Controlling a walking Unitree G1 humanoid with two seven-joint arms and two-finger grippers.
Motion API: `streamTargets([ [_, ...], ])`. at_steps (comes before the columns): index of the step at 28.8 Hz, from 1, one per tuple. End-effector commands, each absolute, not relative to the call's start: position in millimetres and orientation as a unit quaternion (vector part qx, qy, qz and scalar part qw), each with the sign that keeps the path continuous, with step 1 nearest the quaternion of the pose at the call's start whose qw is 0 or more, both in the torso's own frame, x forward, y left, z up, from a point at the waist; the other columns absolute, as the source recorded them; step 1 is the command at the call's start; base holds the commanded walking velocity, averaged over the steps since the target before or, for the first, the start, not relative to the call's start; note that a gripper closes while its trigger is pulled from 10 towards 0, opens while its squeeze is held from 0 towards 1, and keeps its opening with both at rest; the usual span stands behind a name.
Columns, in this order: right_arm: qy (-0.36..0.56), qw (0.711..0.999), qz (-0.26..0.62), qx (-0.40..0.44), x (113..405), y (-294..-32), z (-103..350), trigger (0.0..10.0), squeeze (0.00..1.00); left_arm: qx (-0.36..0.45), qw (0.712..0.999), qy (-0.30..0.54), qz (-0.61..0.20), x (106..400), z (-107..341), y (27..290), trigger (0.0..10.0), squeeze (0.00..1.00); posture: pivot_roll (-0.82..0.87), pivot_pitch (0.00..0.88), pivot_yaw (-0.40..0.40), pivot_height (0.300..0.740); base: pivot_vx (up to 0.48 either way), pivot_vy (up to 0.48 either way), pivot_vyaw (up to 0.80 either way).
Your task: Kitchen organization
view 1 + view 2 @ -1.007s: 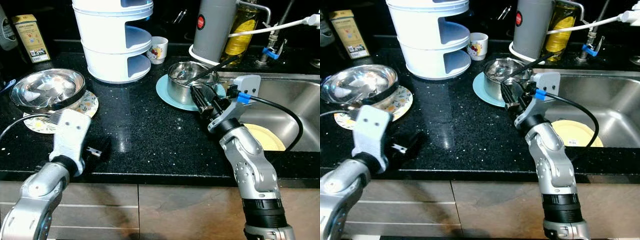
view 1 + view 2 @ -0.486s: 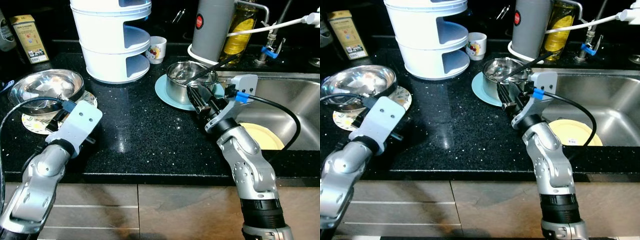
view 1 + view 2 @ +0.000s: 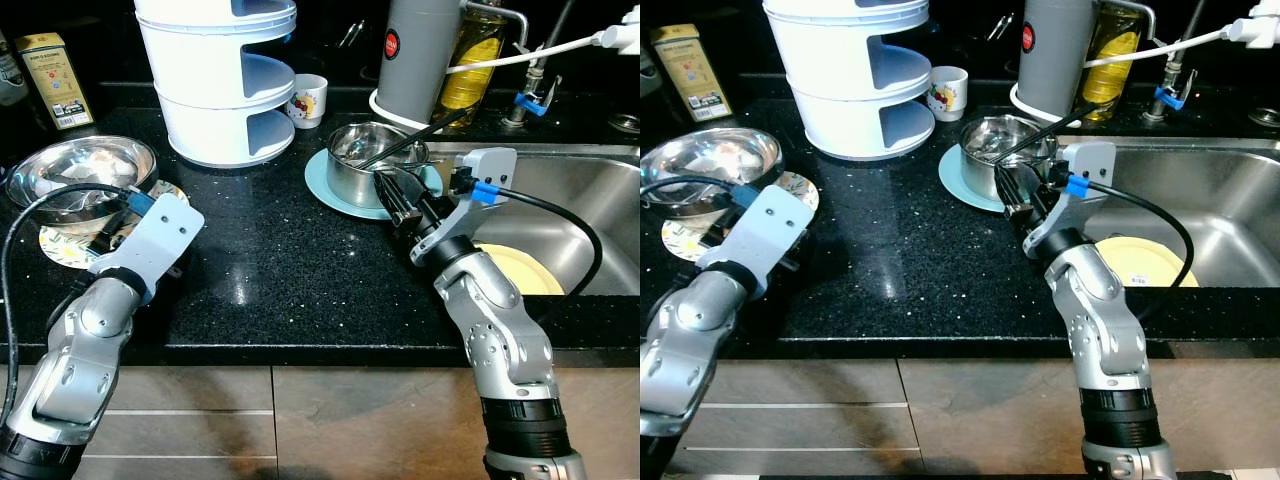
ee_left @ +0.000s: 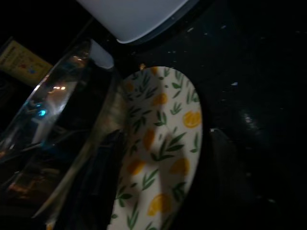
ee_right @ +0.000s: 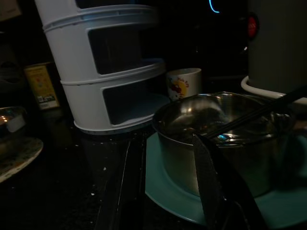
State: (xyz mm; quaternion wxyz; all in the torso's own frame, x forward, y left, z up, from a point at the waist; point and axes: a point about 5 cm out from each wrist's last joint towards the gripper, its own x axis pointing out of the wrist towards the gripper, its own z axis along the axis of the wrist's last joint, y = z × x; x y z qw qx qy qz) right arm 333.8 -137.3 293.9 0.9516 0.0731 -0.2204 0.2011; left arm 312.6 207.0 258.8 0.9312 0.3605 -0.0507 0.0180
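Note:
A steel bowl (image 3: 80,175) rests on a lemon-patterned plate (image 3: 60,248) at the left of the black counter. My left gripper (image 3: 115,228) is low at that plate's near rim. In the left wrist view its dark fingers (image 4: 108,177) stand open with the plate (image 4: 163,143) between them. A steel pot (image 3: 375,160) with a black utensil (image 3: 420,135) leaning in it sits on a teal plate (image 3: 325,185). My right gripper (image 3: 395,200) is open just in front of the pot (image 5: 225,129), one finger (image 5: 211,191) before its wall.
A white tiered rack (image 3: 220,80) stands at the back, with a small mug (image 3: 308,98) beside it. A grey flask (image 3: 415,55) and an oil bottle (image 3: 470,60) are behind the pot. The sink (image 3: 590,200) on the right holds a yellow plate (image 3: 525,270). A tea box (image 3: 55,65) is far left.
My left arm has moved level away from the counter's front edge and swung its gripper toward the lemon plate and bowl. The right arm has hardly moved.

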Motion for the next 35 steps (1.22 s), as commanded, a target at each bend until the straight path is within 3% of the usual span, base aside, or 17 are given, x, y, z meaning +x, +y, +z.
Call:
streamTargets([
  [1, -0.217, 0.953, 0.197, 0.07, 332.6, -139.9, 293.2, 10.0, 0.0, 0.357, 0.934, 0.01, 0.002, 315.0, 233.1, 208.6, 0.0, 0.0, 0.03, 0.218, 0.0, 0.74, 0.0, 0.0, 0.0],
  [5, -0.214, 0.955, 0.191, 0.07, 334.0, -142.3, 292.6, 10.0, 0.0, 0.349, 0.937, 0.016, -0.011, 315.1, 230.0, 205.5, 0.0, 0.0, 0.03, 0.221, -0.001, 0.74, 0.0, 0.0, 0.0],
  [6, -0.213, 0.956, 0.19, 0.07, 334.4, -142.8, 292.5, 10.0, 0.0, 0.349, 0.937, 0.018, -0.006, 315.4, 229.3, 206.1, 6.9, 0.0, 0.03, 0.221, -0.001, 0.74, 0.0, 0.0, 0.0],
  [8, -0.213, 0.956, 0.19, 0.07, 334.7, -143.0, 292.5, 10.0, 0.0, 0.35, 0.936, 0.019, -0.004, 315.6, 228.9, 206.5, 6.9, 0.0, 0.03, 0.221, -0.001, 0.74, 0.0, 0.0, 0.0],
  [9, -0.213, 0.956, 0.19, 0.07, 334.9, -143.1, 292.4, 10.0, 0.0, 0.35, 0.936, 0.02, -0.003, 315.7, 228.6, 206.7, 7.8, 0.0, 0.03, 0.221, -0.001, 0.74, 0.0, 0.0, 0.0],
  [10, -0.212, 0.956, 0.19, 0.07, 335.3, -143.3, 292.1, 10.0, 0.0, 0.351, 0.936, 0.021, -0.003, 315.8, 228.1, 206.9, 10.0, 0.0, 0.03, 0.221, -0.001, 0.74, 0.0, 0.0, 0.0],
  [18, -0.207, 0.957, 0.188, 0.071, 335.6, -143.9, 290.8, 10.0, 0.0, 0.349, 0.936, 0.031, -0.012, 313.3, 223.9, 206.3, 10.0, 0.0, 0.03, 0.225, -0.004, 0.74, 0.0, 0.0, 0.0],
  [19, -0.206, 0.958, 0.187, 0.072, 335.8, -144.0, 290.6, 10.0, 0.0, 0.345, 0.938, 0.036, -0.015, 313.3, 222.6, 206.1, 8.6, 0.0, 0.03, 0.225, -0.004, 0.74, 0.0, 0.0, 0.0],
  [20, -0.206, 0.958, 0.187, 0.072, 335.9, -144.0, 290.6, 10.0, 0.0, 0.344, 0.938, 0.039, -0.015, 313.3, 222.0, 206.1, 4.5, 0.0, 0.03, 0.225, -0.004, 0.74, 0.0, 0.0, 0.0],
  [21, -0.206, 0.958, 0.187, 0.073, 335.7, -144.1, 290.5, 10.0, 0.0, 0.343, 0.938, 0.04, -0.015, 313.0, 221.5, 206.1, 1.7, 0.0, 0.03, 0.228, -0.002, 0.74, 0.0, 0.0, 0.0],
  [22, -0.206, 0.958, 0.187, 0.073, 335.6, -144.2, 290.4, 10.0, 0.0, 0.343, 0.938, 0.041, -0.014, 312.8, 221.3, 206.1, 0.0, 0.0, 0.03, 0.228, -0.002, 0.74, 0.0, 0.0, 0.0],
  [26, -0.206, 0.958, 0.185, 0.072, 335.7, -144.6, 290.5, 10.0, 0.0, 0.347, 0.936, 0.054, -0.007, 313.1, 219.1, 208.5, 0.2, 0.0, 0.03, 0.228, -0.002, 0.74, 0.0, 0.0, 0.0],
  [27, -0.206, 0.958, 0.185, 0.072, 335.7, -144.8, 290.6, 10.0, 0.0, 0.349, 0.935, 0.058, -0.004, 313.2, 218.6, 209.6, 4.1, 0.0, 0.03, 0.229, -0.001, 0.74, 0.0, 0.0, 0.0],
  [28, -0.206, 0.958, 0.185, 0.072, 335.6, -145.0, 290.8, 10.0, 0.0, 0.352, 0.934, 0.06, -0.001, 313.2, 218.4, 210.4, 10.0, 0.0, 0.03, 0.229, -0.001, 0.74, 0.0, 0.0, 0.0],
  [35, -0.207, 0.958, 0.183, 0.074, 335.5, -146.2, 291.9, 10.0, 0.0, 0.36, 0.93, 0.071, 0.005, 312.9, 218.4, 213.4, 9.7, 0.0, 0.03, 0.231, -0.002, 0.74, 0.0, 0.0, 0.0],
])
